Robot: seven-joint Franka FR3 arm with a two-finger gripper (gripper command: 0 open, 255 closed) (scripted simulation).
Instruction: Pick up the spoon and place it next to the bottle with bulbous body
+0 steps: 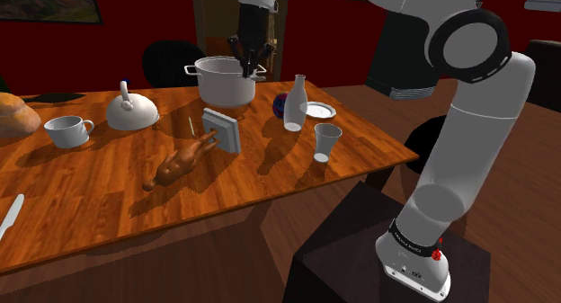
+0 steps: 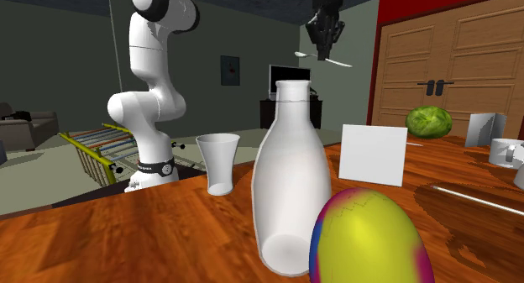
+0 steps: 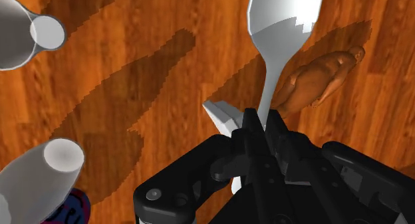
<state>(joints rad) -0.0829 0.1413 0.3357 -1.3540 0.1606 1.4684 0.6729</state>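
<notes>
Gripper (image 3: 262,127) tight around spoon (image 3: 282,30) handle

The long-handled white spoon (image 3: 279,30) gleams against the all-black end effector (image 3: 261,126). The bulbous-bodied bottle (image 2: 290,189) is plain white, the wooden surface (image 1: 90,193) streaky orange-brown, and the egg-shaped ball (image 2: 369,239) swirls yellow, magenta and blue.

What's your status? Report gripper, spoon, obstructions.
Gripper shut on spoon, high above the table. Bottle standing, spoon not yet beside it. Cup, plate and egg crowd the bottle.
</notes>
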